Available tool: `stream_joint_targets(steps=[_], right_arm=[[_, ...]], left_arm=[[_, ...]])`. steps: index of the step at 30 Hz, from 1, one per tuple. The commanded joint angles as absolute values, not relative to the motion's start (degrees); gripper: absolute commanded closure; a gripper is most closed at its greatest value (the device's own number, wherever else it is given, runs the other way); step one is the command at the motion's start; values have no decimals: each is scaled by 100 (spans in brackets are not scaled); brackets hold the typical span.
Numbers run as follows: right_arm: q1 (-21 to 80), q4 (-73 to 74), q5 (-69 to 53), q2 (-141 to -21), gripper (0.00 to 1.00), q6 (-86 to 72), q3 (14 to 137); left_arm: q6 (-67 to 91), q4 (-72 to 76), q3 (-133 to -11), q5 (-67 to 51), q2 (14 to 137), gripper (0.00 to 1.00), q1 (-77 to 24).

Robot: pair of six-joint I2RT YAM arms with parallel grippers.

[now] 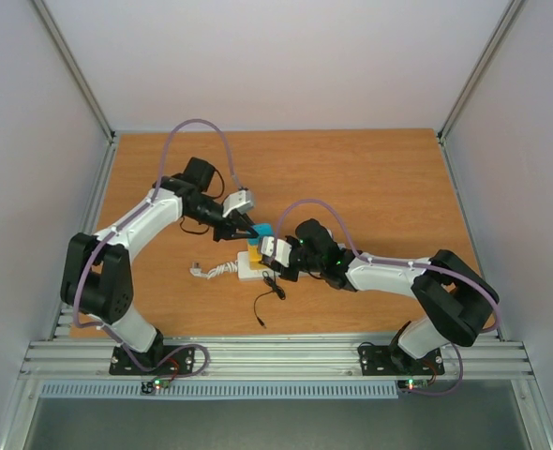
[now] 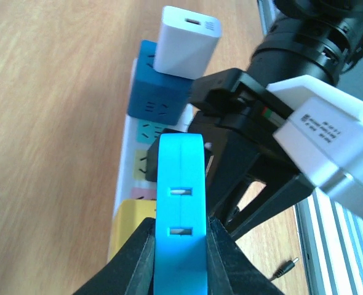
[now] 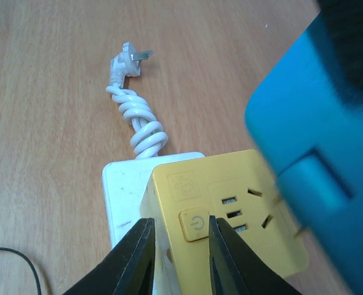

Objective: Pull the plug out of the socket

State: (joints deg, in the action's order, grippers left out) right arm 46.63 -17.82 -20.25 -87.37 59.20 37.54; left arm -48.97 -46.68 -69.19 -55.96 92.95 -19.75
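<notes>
The white power strip [image 3: 123, 190] lies on the wooden table with its coiled white cord [image 3: 141, 123] at one end; it also shows in the top view [image 1: 248, 273] and the left wrist view [image 2: 127, 147]. A yellow cube adapter [image 3: 243, 184] sits on it. My left gripper [image 2: 180, 224] is shut on a bright blue plug [image 2: 180, 184] and holds it just above the yellow cube [image 1: 254, 251], its prongs out. My right gripper [image 3: 181, 224] stands with a narrow gap over the cube's corner by its power button. The grippers meet in the top view: left [image 1: 246, 228], right [image 1: 265, 255].
A dark blue cube adapter [image 2: 157, 92] with a white charger [image 2: 187, 40] on top sits further along the strip. A loose black cable with a barrel jack [image 1: 267, 300] lies on the table near the strip. White walls surround the table.
</notes>
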Motion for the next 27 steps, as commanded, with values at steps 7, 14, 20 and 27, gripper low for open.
stream_joint_targets(steps=[7,14,20,27], right_arm=[[4678,-719,-2473,-8451,66,5143,4332],[4304,70,-3243,-8464,55,3861,5370],[3844,935,-4440,-8586,40,3014,6205],[3029,986,-5534,-8807,36,1579,7035]], left_arm=[[-3942,-4245,-7348,-6035,9112,99,-1210],[-2720,-3412,-7532,-6240,8911,99,-722],[-1332,-2225,-7652,-6357,8749,99,-350],[-89,-1143,-7693,-6795,8556,99,-268]])
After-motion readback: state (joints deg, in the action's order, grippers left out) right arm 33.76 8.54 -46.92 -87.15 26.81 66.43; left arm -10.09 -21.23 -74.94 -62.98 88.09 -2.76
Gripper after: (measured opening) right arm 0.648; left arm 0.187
